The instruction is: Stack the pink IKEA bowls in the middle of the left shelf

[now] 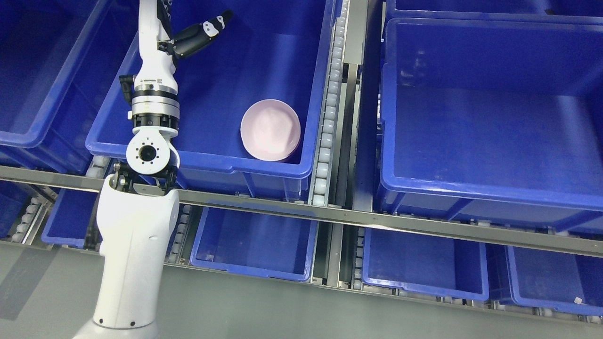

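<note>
A pink bowl [270,130] sits upright on the floor of a blue bin [212,162] on the middle shelf level, near the bin's front right corner. It looks like a single bowl; I cannot tell if another is nested in it. My left arm rises from the lower left over the bin's front rim. My left hand [198,33] is at the top edge above the bin's back left part, well apart from the bowl. Its black thumb sticks out to the right with nothing in it, and the other fingers are cut off by the picture's edge. The right arm does not show.
A larger blue bin [490,197] stands to the right, past a roller track [330,108]. Another blue bin [28,136] is at the left. A metal shelf rail [377,219] runs across in front, with several smaller blue bins [254,270] on the level below.
</note>
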